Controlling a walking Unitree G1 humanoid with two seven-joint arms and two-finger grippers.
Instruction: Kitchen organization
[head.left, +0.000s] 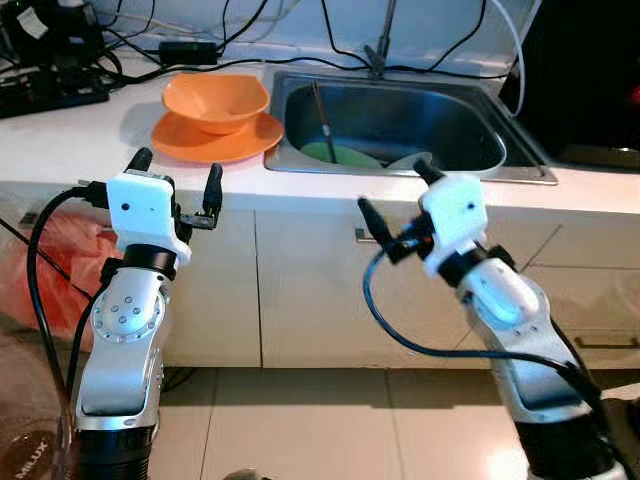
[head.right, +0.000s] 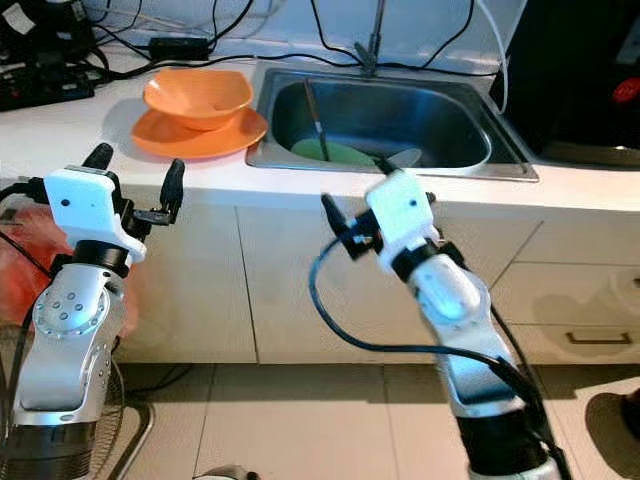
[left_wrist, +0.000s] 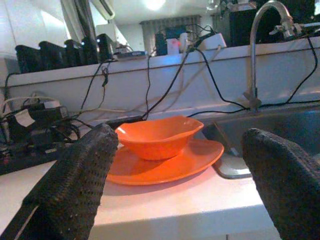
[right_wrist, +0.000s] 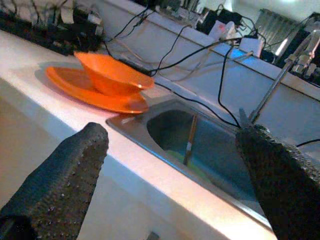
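Left gripper (head.left: 177, 180): raised at centre left of the left eye view, level with the front edge of the counter (head.left: 60, 140). Its fingers (left_wrist: 75, 185) are spread wide apart and hold nothing. The left wrist view looks between them, straight across the counter top at the crockery.

Right gripper (head.left: 395, 195): raised at centre frame, in front of the cabinet doors (head.left: 310, 290), above the height of the counter, in front of the sink (head.left: 390, 125). Its fingers (right_wrist: 60, 180) are likewise spread and empty. The upper fingertip reaches roughly to the sink's front rim in the view, without touching it. A blue cable (head.left: 400, 335) loops from this wrist down along the arm.

Bowl (head.left: 216, 101): orange, upright, sitting on an orange plate (head.left: 200, 145). Both stand on the white counter in the upper left of the frame, just left of the sink and beyond the left gripper.

Sink: stainless steel, upper centre of the frame. Inside lie a green plate (head.left: 340, 155) and a long utensil (head.left: 322, 120) leaning against the basin wall. A pale item beside the green plate is too unclear to identify. The tap (left_wrist: 260, 45) rises at the rear rim.

Rear of the counter: black cables (head.left: 240, 45) and dark electrical units (head.left: 50, 60) along the wall, upper left of the frame.

Lower left: a red-orange bag (head.left: 40, 270) against the cabinet. A tiled floor (head.left: 330, 420) lies below.
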